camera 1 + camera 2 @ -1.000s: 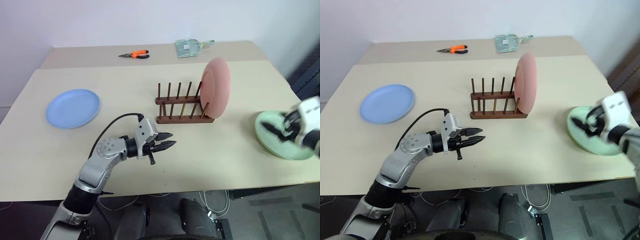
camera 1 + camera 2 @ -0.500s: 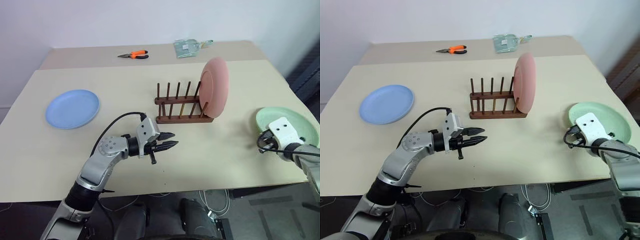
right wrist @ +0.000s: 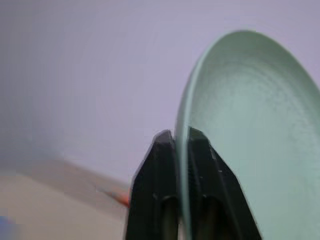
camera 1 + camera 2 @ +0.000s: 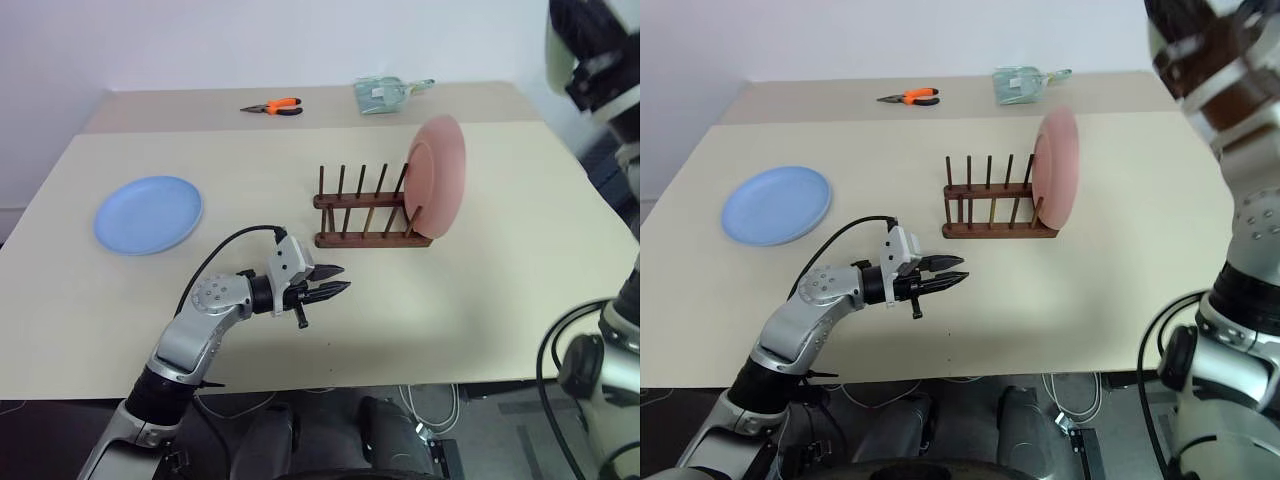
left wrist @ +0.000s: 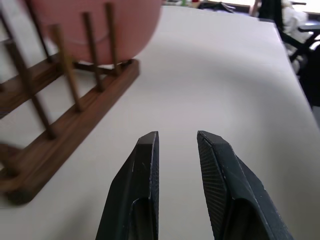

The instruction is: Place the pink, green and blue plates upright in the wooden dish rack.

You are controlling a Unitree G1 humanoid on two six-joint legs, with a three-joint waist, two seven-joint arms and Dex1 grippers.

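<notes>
At right of frame, the right pincer (image 3: 176, 137) clamps the green plate (image 3: 240, 125), lifted, rack (image 4: 368, 210) slot next; left pincer (image 4: 337, 280) slightly apart.

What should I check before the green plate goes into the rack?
1. Right gripper clamped on the green plate rim: ok.
2. Pink plate upright at the wooden dish rack end: ok.
3. Free peg slots beside it: ok.
4. Left gripper away from the rack: ok.
5. Blue plate lying flat, away from the rack: ok.
6. Green plate lined up with a slot: cannot tell.
</notes>
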